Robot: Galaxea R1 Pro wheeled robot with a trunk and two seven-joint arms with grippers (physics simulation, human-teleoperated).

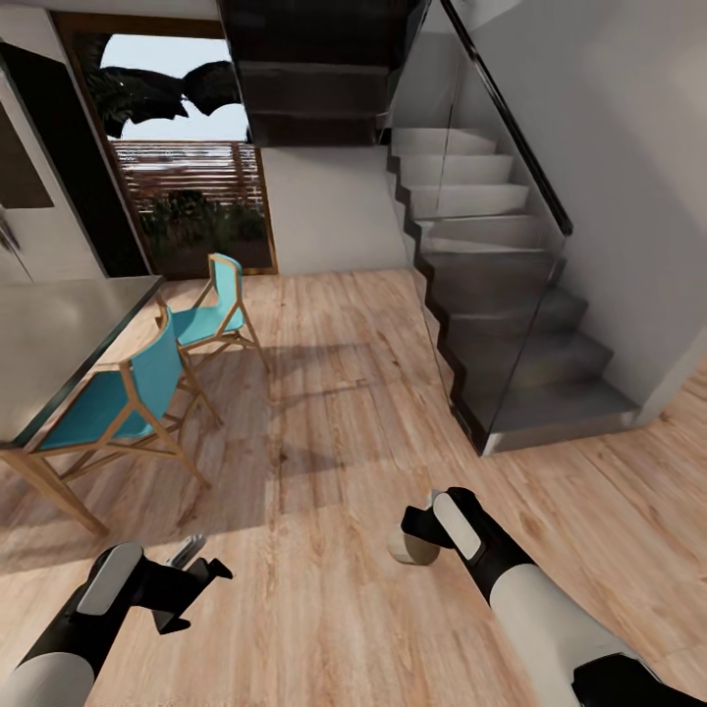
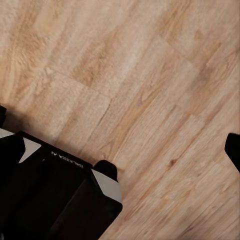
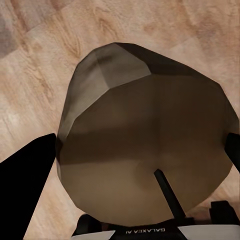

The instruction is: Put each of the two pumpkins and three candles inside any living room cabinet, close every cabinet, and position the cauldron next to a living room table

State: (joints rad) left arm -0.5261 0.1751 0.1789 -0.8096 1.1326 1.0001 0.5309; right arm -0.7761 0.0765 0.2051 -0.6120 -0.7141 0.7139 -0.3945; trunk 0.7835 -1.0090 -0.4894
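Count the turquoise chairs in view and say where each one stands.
2. One turquoise wooden-framed chair stands at the near corner of the grey table; the other stands farther along the same side, toward the glass door. More may be hidden beyond the table.

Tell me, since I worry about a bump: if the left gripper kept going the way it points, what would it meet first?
Probably the wooden floor: the left gripper holds nothing, and its wrist view looks down onto bare planks. How far off they lie is unclear.
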